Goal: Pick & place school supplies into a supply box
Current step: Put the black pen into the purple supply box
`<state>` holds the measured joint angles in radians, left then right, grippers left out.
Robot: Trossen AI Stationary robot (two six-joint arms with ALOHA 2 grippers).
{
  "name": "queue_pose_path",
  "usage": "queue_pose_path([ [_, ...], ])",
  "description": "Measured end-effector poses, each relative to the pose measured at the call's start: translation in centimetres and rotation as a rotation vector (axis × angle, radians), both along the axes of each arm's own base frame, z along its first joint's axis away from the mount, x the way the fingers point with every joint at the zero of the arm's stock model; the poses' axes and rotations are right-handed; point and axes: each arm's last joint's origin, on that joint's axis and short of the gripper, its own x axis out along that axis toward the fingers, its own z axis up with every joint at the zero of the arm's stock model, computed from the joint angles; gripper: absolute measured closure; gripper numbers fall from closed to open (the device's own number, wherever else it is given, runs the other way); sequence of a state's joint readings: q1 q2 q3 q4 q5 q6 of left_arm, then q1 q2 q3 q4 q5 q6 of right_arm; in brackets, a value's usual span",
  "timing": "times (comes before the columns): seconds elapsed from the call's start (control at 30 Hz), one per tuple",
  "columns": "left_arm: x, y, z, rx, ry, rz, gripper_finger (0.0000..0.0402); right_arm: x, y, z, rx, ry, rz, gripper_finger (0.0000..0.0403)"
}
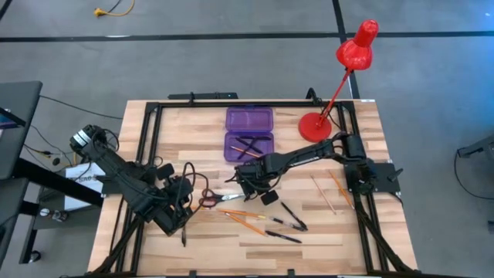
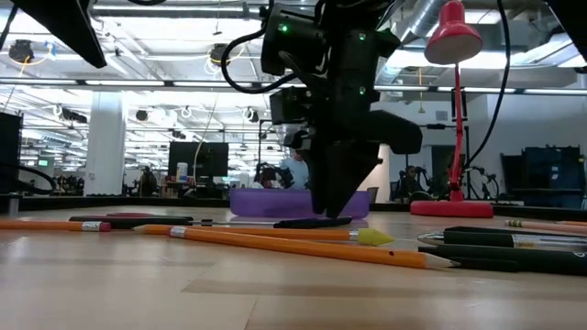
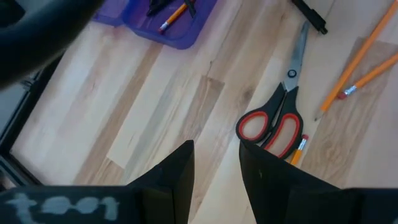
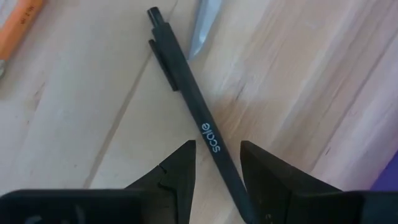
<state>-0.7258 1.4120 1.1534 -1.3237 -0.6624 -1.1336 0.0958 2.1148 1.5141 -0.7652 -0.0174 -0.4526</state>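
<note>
Black pen (image 4: 200,118) between right gripper (image 4: 217,163) fingers, wrist view only

The only legible text is the word "scale", printed in pale lowercase letters along the barrel of a black pen (image 4: 198,112) that lies on the wooden table (image 4: 87,124). In the right wrist view the word sits just ahead of the right gripper (image 4: 217,163), whose two dark fingers stand to either side of the barrel. A white marking on the dark body at the near edge of the left wrist view is too blurred to read.
</note>
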Motion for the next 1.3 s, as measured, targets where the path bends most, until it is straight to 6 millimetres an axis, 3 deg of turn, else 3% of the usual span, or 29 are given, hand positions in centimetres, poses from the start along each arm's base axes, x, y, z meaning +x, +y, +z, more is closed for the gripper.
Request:
queue_pose_path([
  [0.27, 0.0, 0.0, 0.0, 0.005, 0.003, 0.000, 0.0285, 0.1, 0.5, -1.5, -0.009, 0.046, -0.025, 0.0291],
  [0.53, 0.0, 0.2, 0.1, 0.042, -0.010, -0.009, 0.0285, -0.1, 0.6, -1.4, 0.013, 0.053, -0.049, 0.0389],
  [0.77, 0.0, 0.2, 0.1, 0.063, -0.020, -0.010, 0.0285, -0.1, 0.6, -1.3, 0.030, 0.061, -0.124, 0.0387],
  [1.0, -0.1, 0.3, 0.2, 0.084, -0.021, -0.011, 0.0285, -1.1, 0.5, 0.4, 0.040, 0.085, -0.122, 0.0396],
  [1.3, -0.1, 0.5, 0.2, 0.116, -0.026, -0.012, 0.0285, -2.9, -0.3, 6.2, 0.071, 0.009, -0.125, 0.0400],
])
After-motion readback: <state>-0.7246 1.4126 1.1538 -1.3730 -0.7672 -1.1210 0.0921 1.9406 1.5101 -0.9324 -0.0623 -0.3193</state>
